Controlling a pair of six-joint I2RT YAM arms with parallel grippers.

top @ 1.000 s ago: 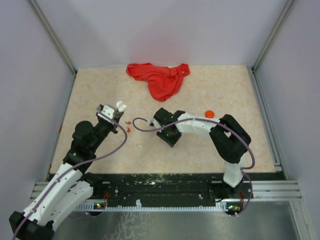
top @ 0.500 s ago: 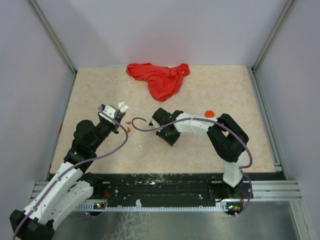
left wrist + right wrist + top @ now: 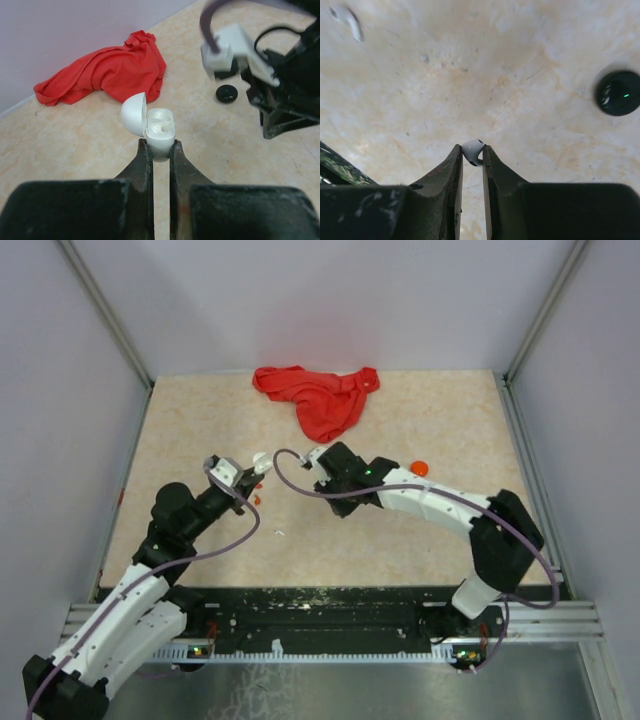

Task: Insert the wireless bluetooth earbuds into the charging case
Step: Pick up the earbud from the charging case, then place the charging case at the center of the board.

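While the left gripper [image 3: 161,150] clamps the open white case [image 3: 160,127], contents unclear, the right gripper [image 3: 472,156] pinches one white earbud [image 3: 473,149] above the table [image 3: 520,50]; a second earbud [image 3: 350,22] lies on it.

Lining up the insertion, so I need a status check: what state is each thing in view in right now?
White charging case: lid open, clamped in the left hand.
Left hand: shut on the case.
White earbud: pinched in the right hand.
Right hand: shut on that earbud.
Second white earbud: loose on the table.
Black case: on the table, looks closed.
Red cloth: crumpled.
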